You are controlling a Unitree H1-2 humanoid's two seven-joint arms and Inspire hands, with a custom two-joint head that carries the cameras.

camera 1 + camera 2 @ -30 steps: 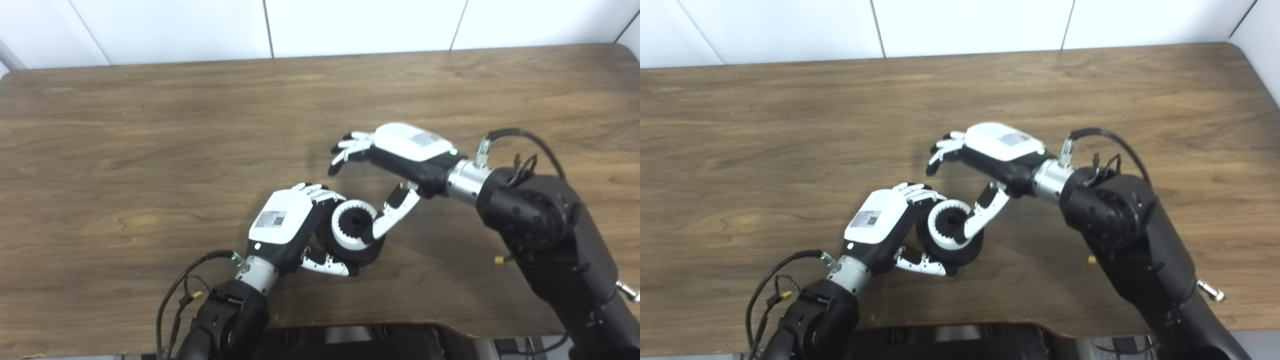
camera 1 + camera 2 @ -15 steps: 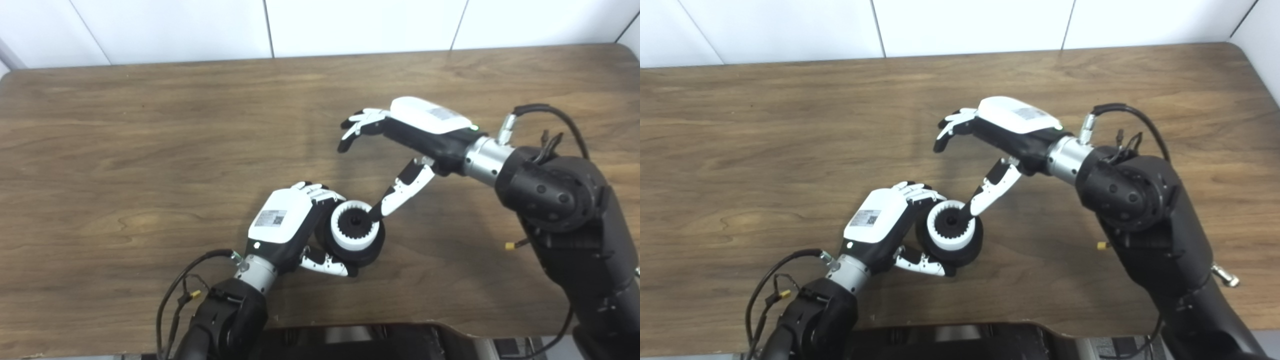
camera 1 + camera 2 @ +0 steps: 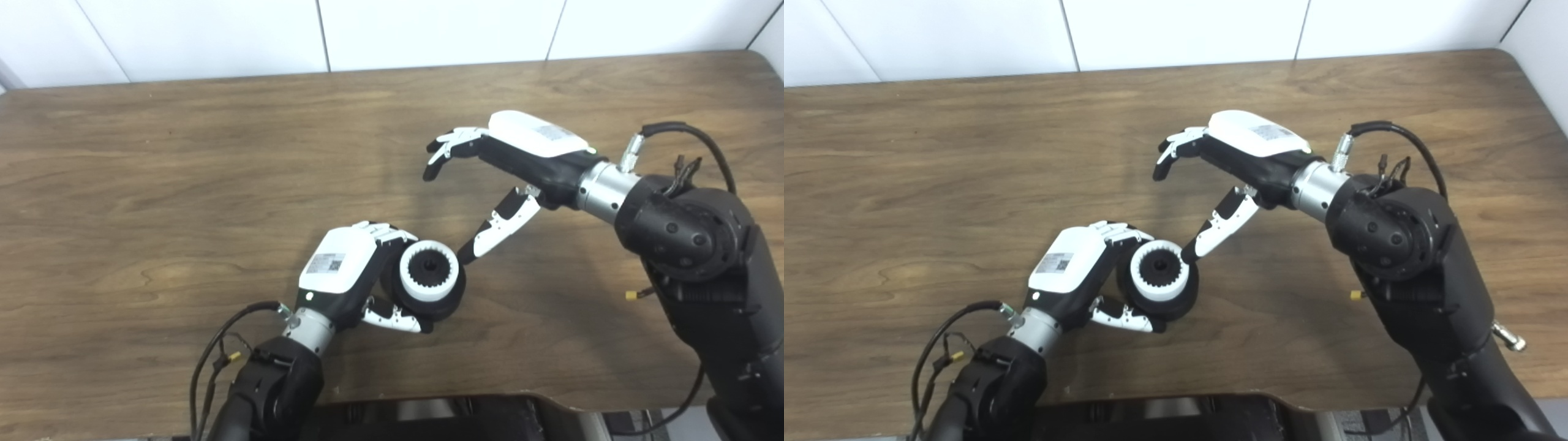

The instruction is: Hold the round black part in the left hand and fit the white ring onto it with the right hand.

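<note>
The round black part (image 3: 442, 299) is gripped by the left hand (image 3: 343, 269) low over the wooden table (image 3: 153, 184), a bit below the middle of the scene. Fingers (image 3: 386, 231) are curled over the part's upper edge and the thumb (image 3: 392, 320) is tucked under its lower side, so it's properly clamped from both sides. The white ring (image 3: 429, 272), toothed on the inside, is already seated on the face of the black part, tilted up toward the cameras, with the black hub visible through its middle.

The right hand (image 3: 514, 159) is held up and to the right of the part, spread wide with nothing in it. Its thumb (image 3: 499, 223) is stretched down toward the ring, and the tip is seen just beside the ring's right edge; whether it's actually touching can't be told. The other fingers (image 3: 450, 144) are arched well above, apart from the ring.
</note>
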